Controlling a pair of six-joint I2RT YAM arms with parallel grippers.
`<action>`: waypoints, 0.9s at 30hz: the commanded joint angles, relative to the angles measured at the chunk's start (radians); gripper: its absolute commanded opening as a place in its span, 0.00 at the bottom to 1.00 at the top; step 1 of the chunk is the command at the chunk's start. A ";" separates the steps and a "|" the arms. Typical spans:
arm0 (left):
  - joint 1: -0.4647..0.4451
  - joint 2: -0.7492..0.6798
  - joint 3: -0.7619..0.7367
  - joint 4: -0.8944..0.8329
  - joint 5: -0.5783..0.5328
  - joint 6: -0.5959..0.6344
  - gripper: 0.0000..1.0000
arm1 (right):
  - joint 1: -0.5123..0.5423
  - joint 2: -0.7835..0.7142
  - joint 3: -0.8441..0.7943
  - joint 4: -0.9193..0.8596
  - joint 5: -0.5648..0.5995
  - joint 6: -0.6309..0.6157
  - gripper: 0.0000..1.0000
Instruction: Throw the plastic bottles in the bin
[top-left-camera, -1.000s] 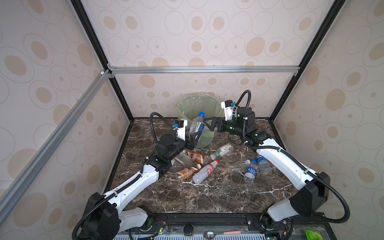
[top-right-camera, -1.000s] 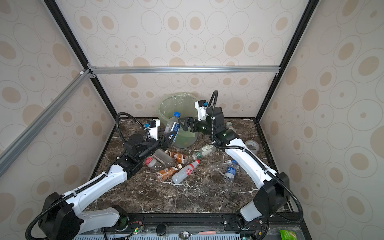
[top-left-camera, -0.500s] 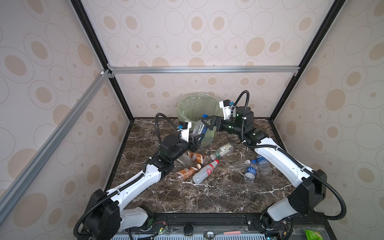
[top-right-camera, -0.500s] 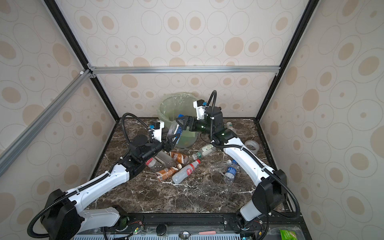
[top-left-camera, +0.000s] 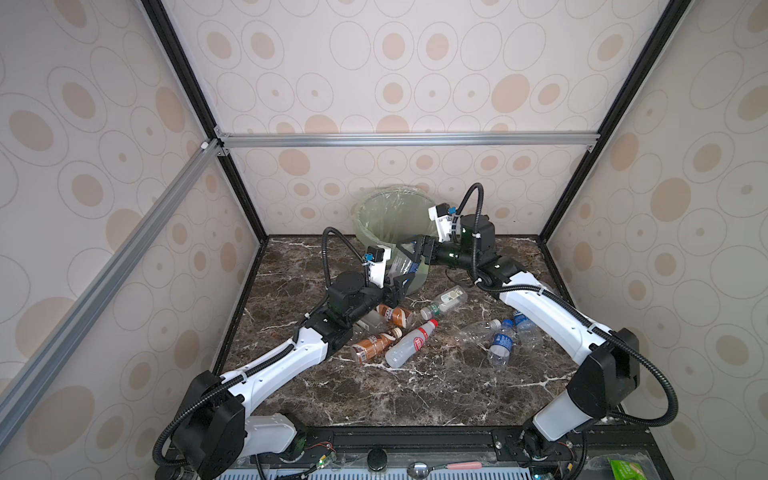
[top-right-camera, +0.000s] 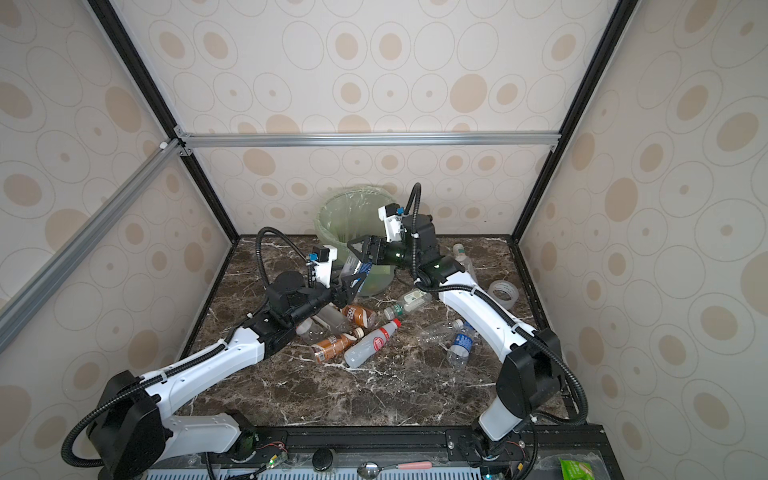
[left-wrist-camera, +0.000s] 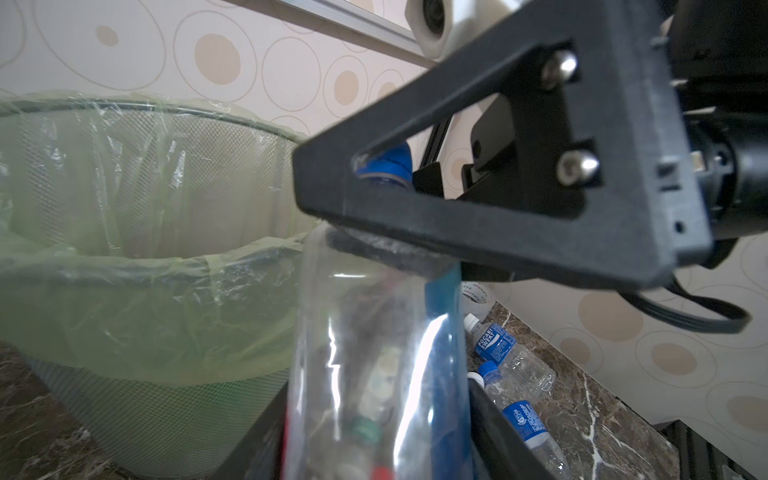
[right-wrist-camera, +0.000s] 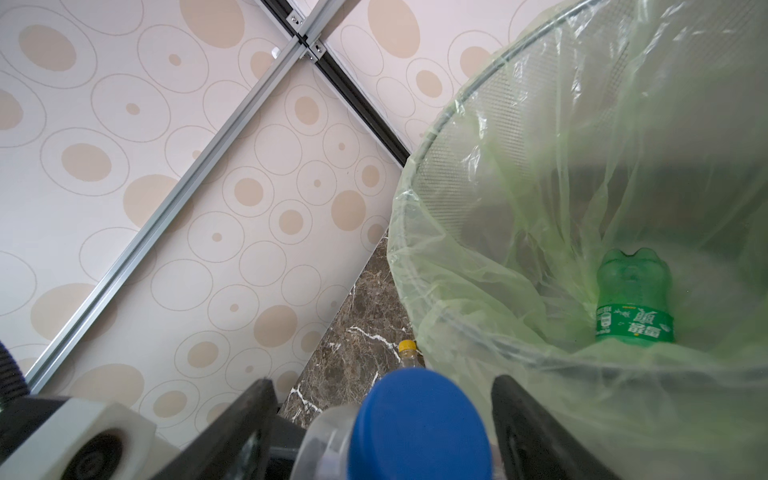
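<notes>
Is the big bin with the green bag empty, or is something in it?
Not empty. The right wrist view shows a green plastic bottle inside the round grey bag-lined bin.

Two arms on a black base rail: glossy white moulded link shells, black cylindrical joint housings, black corrugated cable conduits looping outside. White box-shaped wrist-camera mounts carry blue connectors. Right gripper: black triangular open-frame finger fixed by two silver round-head screws; thin black flat cable behind.
</notes>
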 joint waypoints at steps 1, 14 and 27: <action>-0.008 -0.031 0.052 -0.006 -0.048 0.051 0.58 | 0.016 0.011 0.041 -0.010 -0.010 -0.014 0.79; -0.005 -0.047 0.050 -0.024 -0.141 0.076 0.60 | 0.038 0.065 0.111 -0.104 -0.038 -0.057 0.70; 0.004 -0.024 0.064 -0.046 -0.145 0.045 0.64 | 0.042 0.049 0.109 -0.150 0.059 -0.116 0.78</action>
